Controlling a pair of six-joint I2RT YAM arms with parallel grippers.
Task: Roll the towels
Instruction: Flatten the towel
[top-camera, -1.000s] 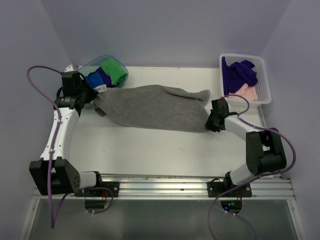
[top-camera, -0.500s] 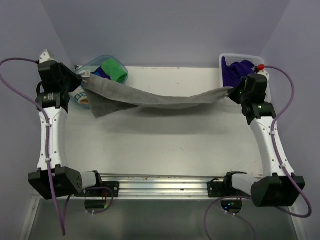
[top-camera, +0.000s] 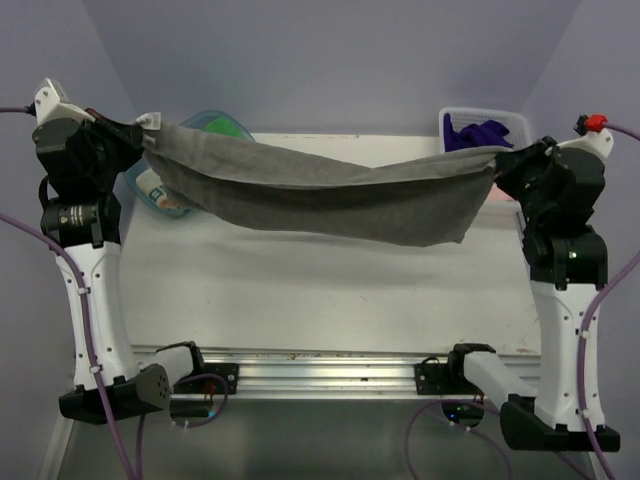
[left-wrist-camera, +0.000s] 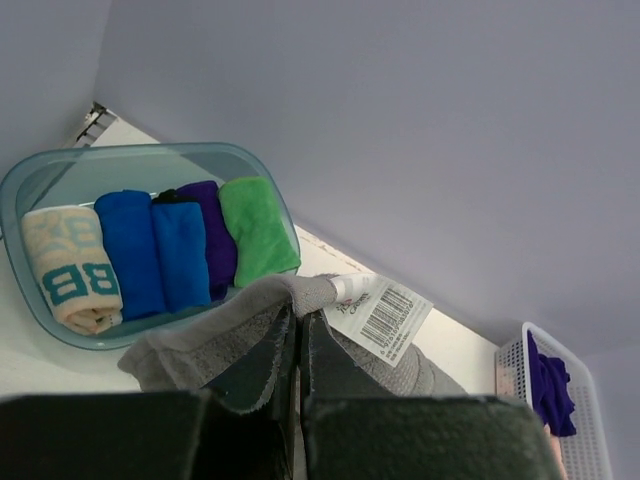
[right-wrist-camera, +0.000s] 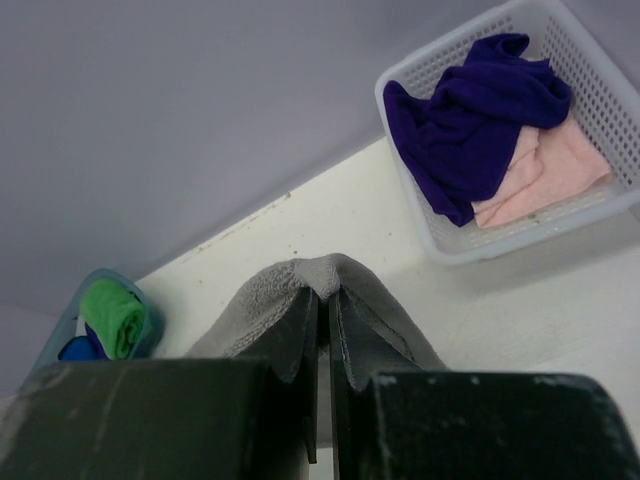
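- While both arms stand tall at the two sides, the white table (top-camera: 300, 290) lies below them, with a soft shadow across its middle.
- Up in the air goes the grey towel (top-camera: 330, 200)! It is strung from side to side above the table. It sags in the middle and its lower edge hangs free, clear of the surface.
- Over on the left, the left gripper (top-camera: 140, 135) is raised high near the far corner. Its jaws are clamped on one end of the grey towel, and the wrist view shows the cloth bunched between the closed fingers.
- On the right, same story: the right gripper (top-camera: 497, 163) is held up at a similar height. It is pinched tight on the other end, with a fold of grey terry poking out above its fingers.
- Behind that gripper, a white mesh basket (top-camera: 518, 120) sits at the far right corner of the table.
- At the far left corner there's a clear blue tub (left-wrist-camera: 120, 150), partly hidden by the towel from above.
- Inside the basket, a purple towel (right-wrist-camera: 470, 120) lies crumpled on top of a pink towel (right-wrist-camera: 545, 170), both unrolled.
- Inside the tub, rolled cloths lie side by side: a beige lettered roll (left-wrist-camera: 70, 265), two blue rolls (left-wrist-camera: 130, 250), a dark purple roll (left-wrist-camera: 215, 235) and a green roll (left-wrist-camera: 258, 225).
- Smallest of all, a white barcode label (left-wrist-camera: 380, 312) sticks out of the grey towel just beside the left gripper's fingers.
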